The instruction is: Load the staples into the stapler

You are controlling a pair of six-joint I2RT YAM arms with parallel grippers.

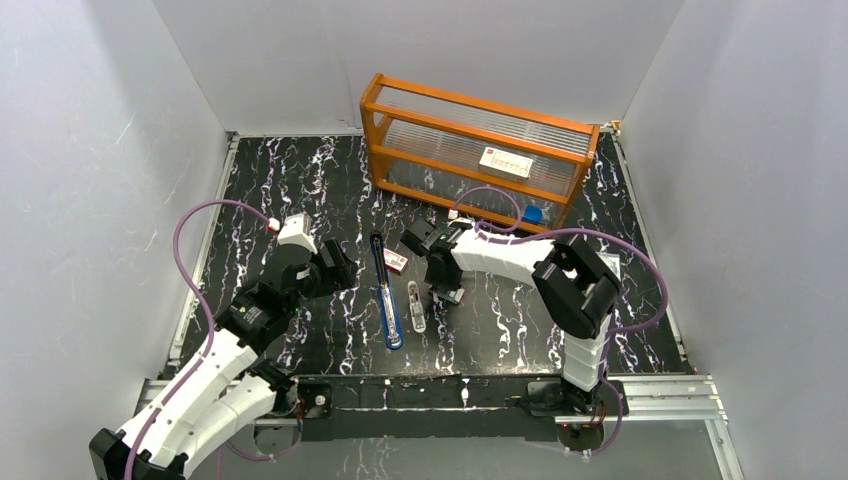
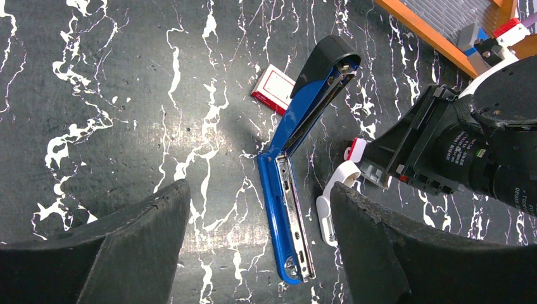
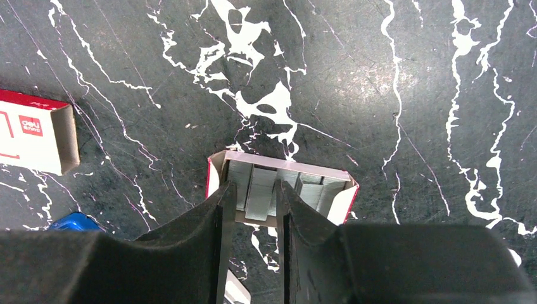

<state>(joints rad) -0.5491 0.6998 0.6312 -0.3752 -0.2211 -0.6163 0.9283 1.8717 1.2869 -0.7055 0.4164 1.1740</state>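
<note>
From above, the open stapler (image 1: 386, 292) lies on the dark marbled table (image 1: 300, 180) between the two arms. A white rounded object (image 1: 416, 307) lies just to its right and a small red-and-white box (image 1: 395, 261) near its far end. The left gripper (image 1: 340, 268) hovers to the stapler's left, and the right gripper (image 1: 447, 292) points down at the table to its right. An orange rack (image 1: 478, 150) stands at the back. In the left wrist view the left gripper (image 2: 258, 185) stands spread wide with nothing between its fingers (image 2: 126, 247). The stapler (image 2: 288, 209) lies ahead of it, hinged open, its metal channel bare and its black-tipped top lifted toward the red-and-white box (image 2: 273, 88). In the right wrist view the right gripper (image 3: 254, 185) is narrowed, its fingers (image 3: 218, 218) reaching into an open red-sided tray (image 3: 342, 196). They are placed around one strip of the staples (image 3: 261, 197), which sits in the tray among other strips.
</note>
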